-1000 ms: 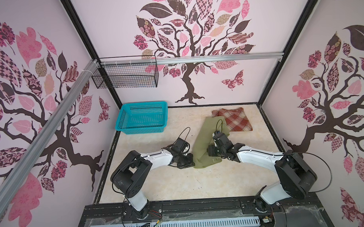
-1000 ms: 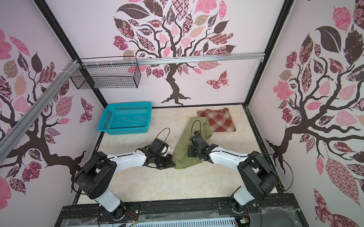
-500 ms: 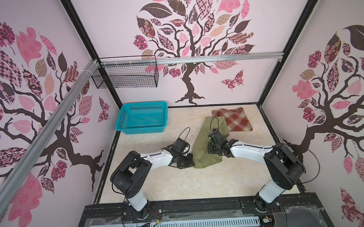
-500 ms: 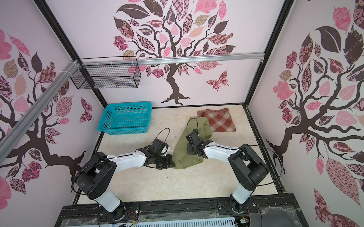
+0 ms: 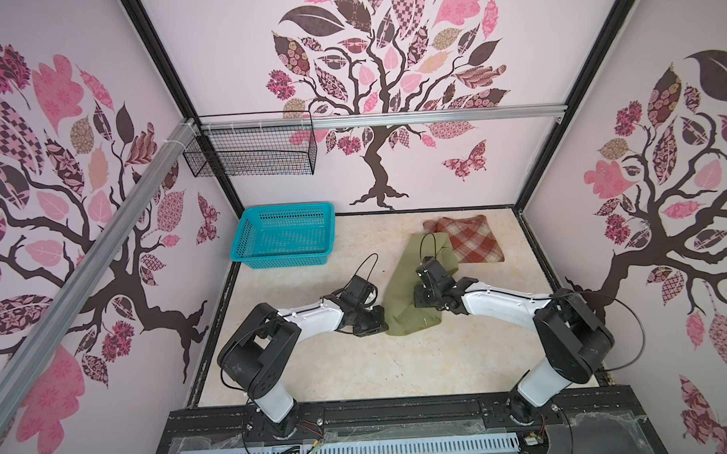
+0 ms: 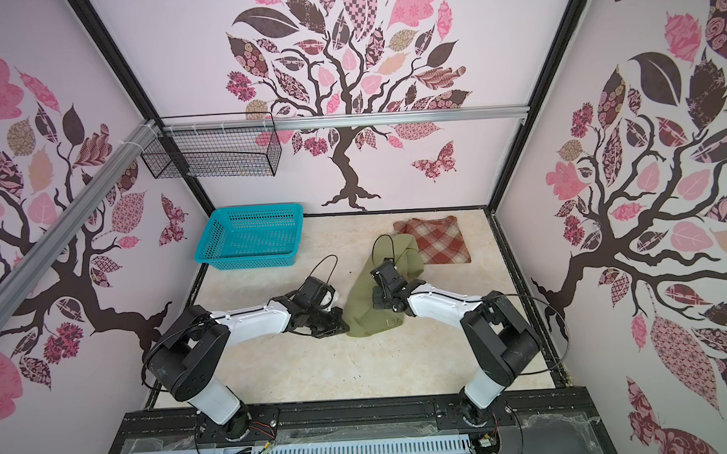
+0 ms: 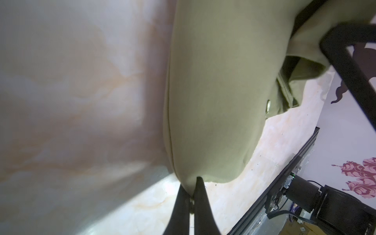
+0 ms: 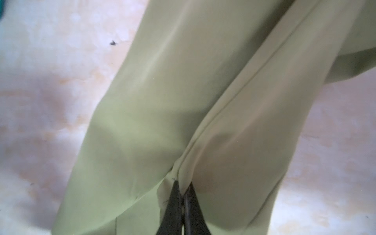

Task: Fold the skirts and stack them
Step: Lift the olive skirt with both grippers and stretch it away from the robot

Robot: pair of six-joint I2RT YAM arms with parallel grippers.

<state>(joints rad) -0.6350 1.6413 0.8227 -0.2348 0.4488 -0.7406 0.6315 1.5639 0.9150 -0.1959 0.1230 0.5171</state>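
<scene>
My right claw [image 8: 183,186] has just closed on the olive skirt [image 5: 400,303], toward the plaid skirt [image 5: 472,241]. My left claw [image 7: 192,189] grips the opposite corner. The fold can begin.

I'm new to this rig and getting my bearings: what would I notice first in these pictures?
An olive-green skirt lies mid-table, pinched at its near left corner by the left fingers and midway along by the right fingers, both shut on it. Behind it at the far right lies a plaid skirt. A turquoise basket stands at the far left.
</scene>
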